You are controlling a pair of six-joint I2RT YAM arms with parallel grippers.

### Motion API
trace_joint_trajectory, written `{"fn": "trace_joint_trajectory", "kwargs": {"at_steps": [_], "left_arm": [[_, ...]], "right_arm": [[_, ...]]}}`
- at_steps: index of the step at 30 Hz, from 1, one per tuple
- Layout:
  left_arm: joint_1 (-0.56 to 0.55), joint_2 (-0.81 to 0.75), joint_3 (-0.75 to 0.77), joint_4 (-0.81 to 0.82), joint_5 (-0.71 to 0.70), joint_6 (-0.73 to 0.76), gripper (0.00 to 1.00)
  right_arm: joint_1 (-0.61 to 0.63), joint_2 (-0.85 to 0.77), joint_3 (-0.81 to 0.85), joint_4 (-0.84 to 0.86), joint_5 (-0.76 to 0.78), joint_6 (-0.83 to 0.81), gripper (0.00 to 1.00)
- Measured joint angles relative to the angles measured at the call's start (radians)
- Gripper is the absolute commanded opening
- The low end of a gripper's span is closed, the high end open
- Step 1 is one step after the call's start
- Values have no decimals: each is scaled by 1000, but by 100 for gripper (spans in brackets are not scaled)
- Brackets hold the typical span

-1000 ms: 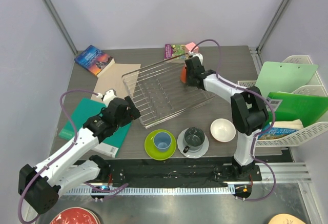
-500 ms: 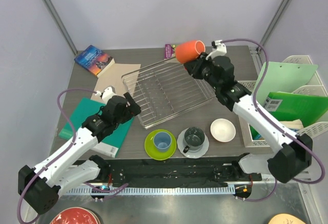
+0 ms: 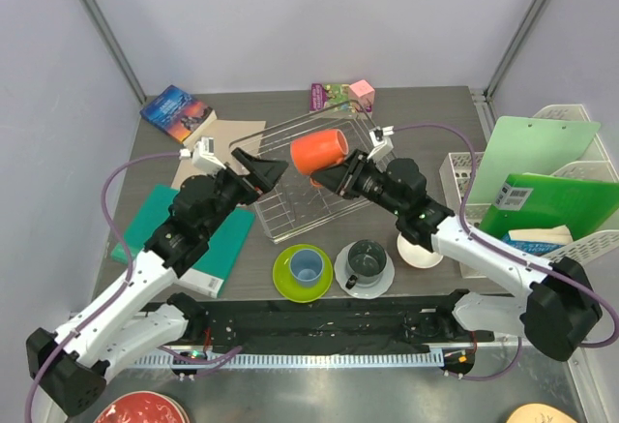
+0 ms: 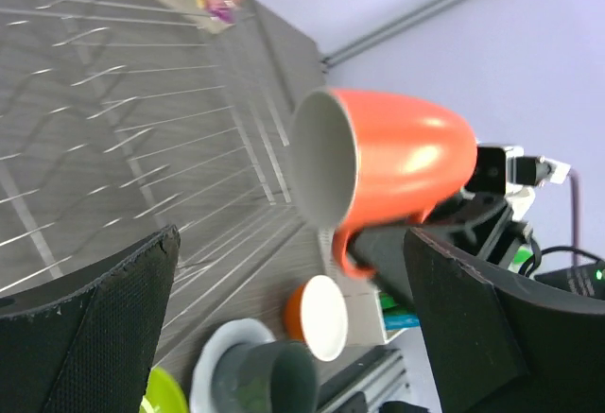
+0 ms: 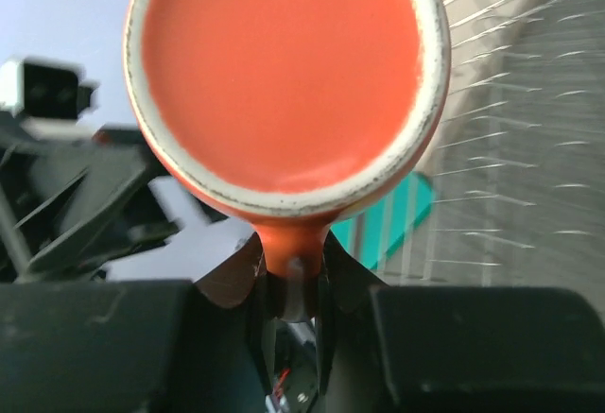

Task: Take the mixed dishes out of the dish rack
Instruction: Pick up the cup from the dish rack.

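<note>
Top external: orange mug [image 3: 319, 152] nearer, leftward.

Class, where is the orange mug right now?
In the top view, centre: the orange mug hangs above the dish rack, gripped by its handle in the right gripper.

Robot lab cell: plain panel walls [image 3: 290, 16], metal frame posts [image 3: 102, 26].

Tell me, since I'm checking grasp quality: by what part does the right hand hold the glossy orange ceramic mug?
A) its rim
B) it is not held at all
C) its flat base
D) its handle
D: in the right wrist view the right hand is clamped on the handle under the glossy orange ceramic mug.
</note>
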Motion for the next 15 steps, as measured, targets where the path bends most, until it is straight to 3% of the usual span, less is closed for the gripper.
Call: {"fn": "trace_joint_trajectory", "kwargs": {"at_steps": [4, 9, 15], "left_arm": [[0, 73, -1, 139, 84, -13, 100], [-1, 117, -3, 215, 133, -21, 98], [-1, 97, -18, 239, 135, -34, 87]], "right_arm": [[86, -42, -6, 45, -2, -2, 1], [100, -48, -35, 68, 8, -1, 1], [116, -50, -61, 71, -3, -6, 1]]}}
